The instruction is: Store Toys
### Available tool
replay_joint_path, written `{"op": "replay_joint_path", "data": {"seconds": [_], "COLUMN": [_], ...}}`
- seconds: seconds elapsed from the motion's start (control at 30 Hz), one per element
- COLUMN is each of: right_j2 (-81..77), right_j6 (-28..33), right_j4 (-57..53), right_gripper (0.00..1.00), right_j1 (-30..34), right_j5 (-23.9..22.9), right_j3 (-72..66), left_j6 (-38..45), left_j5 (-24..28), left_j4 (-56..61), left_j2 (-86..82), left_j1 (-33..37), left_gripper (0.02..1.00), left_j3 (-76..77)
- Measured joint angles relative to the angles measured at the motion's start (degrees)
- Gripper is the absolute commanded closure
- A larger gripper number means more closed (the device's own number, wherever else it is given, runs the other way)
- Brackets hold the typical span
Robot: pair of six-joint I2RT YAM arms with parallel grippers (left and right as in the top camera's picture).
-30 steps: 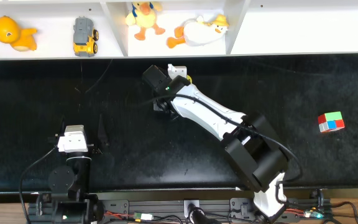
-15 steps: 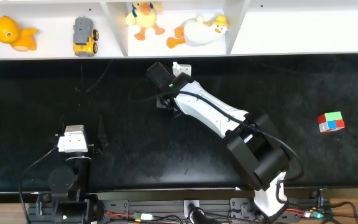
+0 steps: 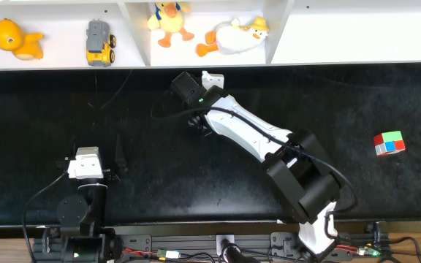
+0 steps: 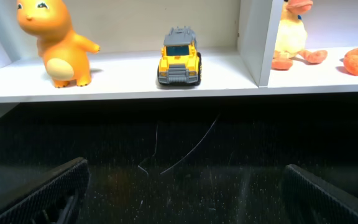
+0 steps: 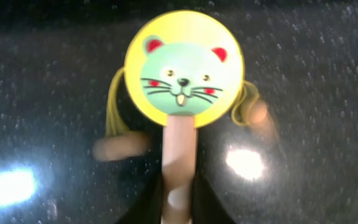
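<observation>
1. Yellow-rimmed rattle drum (image 5: 183, 67) with a pale green mouse face, a plain wooden handle and two yellow cords ending in wooden beads sits face-up in the right wrist view. The black speckled tabletop (image 3: 342, 95) is under it.
2. Its handle runs down between the fingers of the right gripper (image 5: 179, 202), which is closing on the handle. Whether the drum rests on the tabletop or hangs just above it cannot be told.
3. From above, the right arm stretches diagonally up the table, and the right gripper lies near the front edge of the white shelf unit (image 3: 210, 66), below its middle compartment.
4. The left gripper (image 4: 185, 167) is released, its two dark fingers spread wide. It is high over the tabletop at the left side, well apart from the drum and facing the shelf.
5. In the shelf's left compartment stand an orange rounded animal figure with a pale belly (image 4: 55, 40) and, beside it but apart, a yellow toy truck with a grey top (image 4: 179, 56).
6. The middle compartment holds a yellow plush duck with orange feet (image 3: 170, 18), sitting upright, and a white plush duck (image 3: 232, 36) lying on its side next to it.
7. A multi-coloured puzzle cube (image 3: 389, 143) lies alone on the tabletop far to the right, well apart from both grippers.
</observation>
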State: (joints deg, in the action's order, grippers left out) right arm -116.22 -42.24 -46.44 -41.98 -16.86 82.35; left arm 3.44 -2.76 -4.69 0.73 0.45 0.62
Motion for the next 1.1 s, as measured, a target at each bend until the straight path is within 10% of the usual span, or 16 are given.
{"op": "replay_joint_path", "data": {"seconds": [0.6, 1.1], "right_j2": [5.44, 41.92], "right_j6": [1.86, 14.69], "right_j4": [-1.31, -0.96], "right_gripper": [0.958, 0.958], "right_j1": [2.84, 24.09], "right_j5": [-0.61, -3.58], "right_j3": [-5.07, -24.00], "left_j6": [0.00, 0.00], "left_j5": [0.00, 0.02], "left_j4": [0.00, -0.02], "left_j2": [0.00, 0.00], "left_j1": [0.00, 0.00], "left_gripper": [0.020, 0.020], "left_j3": [0.00, 0.00]}}
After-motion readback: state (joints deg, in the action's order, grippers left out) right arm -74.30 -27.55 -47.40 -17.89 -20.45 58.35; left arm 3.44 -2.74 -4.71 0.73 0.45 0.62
